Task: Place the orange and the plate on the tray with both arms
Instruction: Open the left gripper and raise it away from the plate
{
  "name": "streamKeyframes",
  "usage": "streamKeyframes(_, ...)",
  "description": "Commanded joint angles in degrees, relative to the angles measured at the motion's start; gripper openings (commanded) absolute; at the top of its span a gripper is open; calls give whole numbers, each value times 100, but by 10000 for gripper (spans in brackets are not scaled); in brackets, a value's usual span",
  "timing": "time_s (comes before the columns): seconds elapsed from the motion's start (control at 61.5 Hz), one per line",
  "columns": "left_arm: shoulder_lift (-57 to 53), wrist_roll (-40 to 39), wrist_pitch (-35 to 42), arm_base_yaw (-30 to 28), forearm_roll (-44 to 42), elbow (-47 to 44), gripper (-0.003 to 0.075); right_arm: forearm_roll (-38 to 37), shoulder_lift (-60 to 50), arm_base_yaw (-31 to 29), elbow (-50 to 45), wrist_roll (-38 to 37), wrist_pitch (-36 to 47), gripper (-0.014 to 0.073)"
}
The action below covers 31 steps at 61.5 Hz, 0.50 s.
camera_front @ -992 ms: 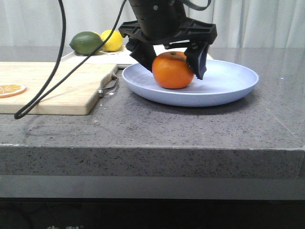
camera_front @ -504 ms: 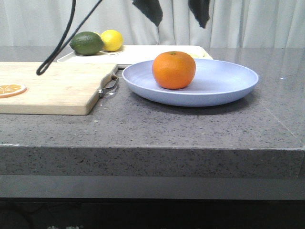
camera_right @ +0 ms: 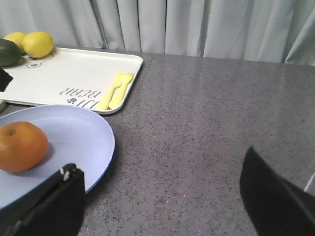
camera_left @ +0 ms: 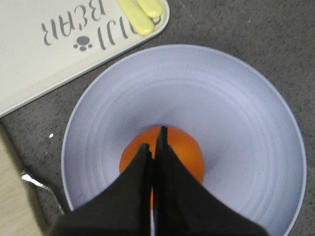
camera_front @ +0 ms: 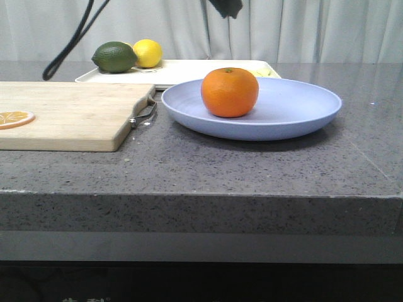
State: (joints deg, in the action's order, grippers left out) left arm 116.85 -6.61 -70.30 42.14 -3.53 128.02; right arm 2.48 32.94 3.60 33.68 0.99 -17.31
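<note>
The orange (camera_front: 230, 92) sits on the lavender-blue plate (camera_front: 302, 107), left of its middle. The cream-white tray (camera_front: 189, 66) lies just behind the plate. My left gripper (camera_left: 154, 140) is shut and empty, high above the orange (camera_left: 186, 150) and plate (camera_left: 236, 123); only its tip (camera_front: 225, 6) shows at the top of the front view. My right gripper (camera_right: 160, 162) is open and empty, high over bare countertop just right of the plate (camera_right: 78, 132). The orange (camera_right: 22, 146) and tray (camera_right: 74, 73) also show there.
A wooden cutting board (camera_front: 63, 110) with an orange slice (camera_front: 14, 117) lies left of the plate. A lime (camera_front: 114, 56) and a lemon (camera_front: 147, 53) sit on the tray's far left end, yellow cutlery (camera_right: 115, 91) at its right end. A black cable (camera_front: 69, 44) hangs over the board.
My left gripper has let go of the orange, risen almost out of the front view and closed its fingers. The orange stays on the plate.
</note>
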Motion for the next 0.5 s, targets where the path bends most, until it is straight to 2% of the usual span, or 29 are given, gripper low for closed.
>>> streamKeyframes(0.0,-376,-3,-299,53,-336,286,-18,7,27,-6,207,7,510,642)
streamKeyframes(0.293,-742,-3,-303,36,-572,152,-18,7,27,-6,203,7,504,642)
streamKeyframes(0.488,-1576,-132,-303,-470,-684,-1095,-18,7,27,-6,203,7,504,642)
